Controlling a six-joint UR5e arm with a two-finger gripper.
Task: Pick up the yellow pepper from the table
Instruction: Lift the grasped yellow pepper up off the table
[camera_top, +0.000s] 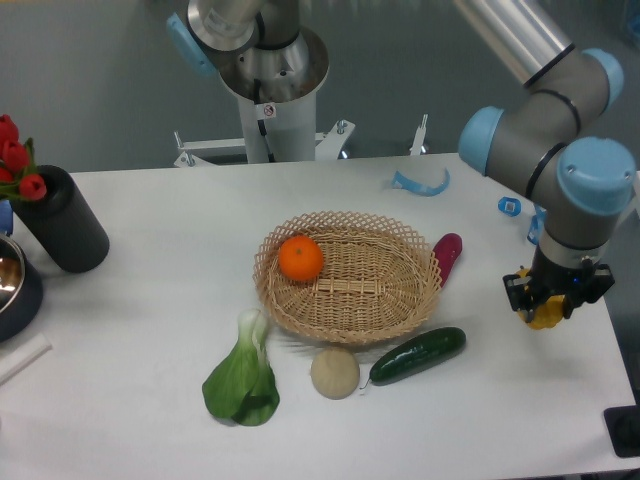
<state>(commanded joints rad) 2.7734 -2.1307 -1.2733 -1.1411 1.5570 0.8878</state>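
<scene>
Camera view: claw (547, 308) clenched on yellow pepper (545, 314), fingers flanking it, right of cucumber (417, 355), over worktop (150, 330) right side.

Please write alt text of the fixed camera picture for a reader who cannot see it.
A robot gripper holds a yellow pepper at the right end of a white table. Further left, a wicker basket holds an orange, with a cucumber beside it.

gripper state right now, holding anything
Gripper: shut on the pepper, jaws clamped around it, lifted near the right edge of the table.
</scene>
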